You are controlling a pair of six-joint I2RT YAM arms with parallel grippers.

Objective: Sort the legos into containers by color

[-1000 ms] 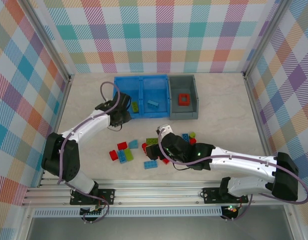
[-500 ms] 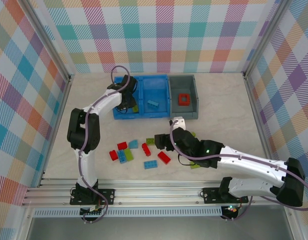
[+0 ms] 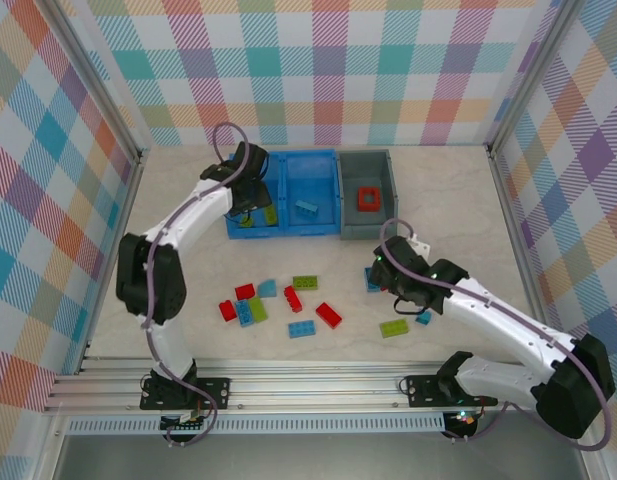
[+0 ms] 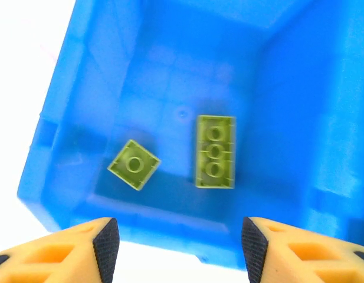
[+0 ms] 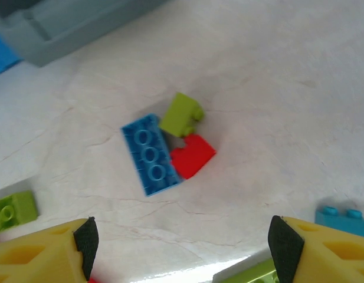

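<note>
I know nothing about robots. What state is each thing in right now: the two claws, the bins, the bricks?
Left gripper: open, holding nothing.
Right gripper: open, holding nothing.
Blue bin: two green bricks in its left compartment, one light blue brick in its right.
Grey bin: holds the red frame.
Loose bricks: unsorted, lying on the table.

Blue bin [image 4: 93,88]: contents two lime-green bricks [image 4: 215,152] and one light-blue brick [image 3: 307,207]. Grey bin [image 3: 368,231]: dark grey, contents one red frame [image 3: 369,198]. Table [image 3: 458,200]: cream, faintly marbled. Loose bricks [image 3: 329,315] on it: red, light blue, lime green. Walls [image 3: 328,70]: pastel plaid in teal, orange, purple, pink and yellow on white. Arms [image 3: 508,325]: white with black joints.
</note>
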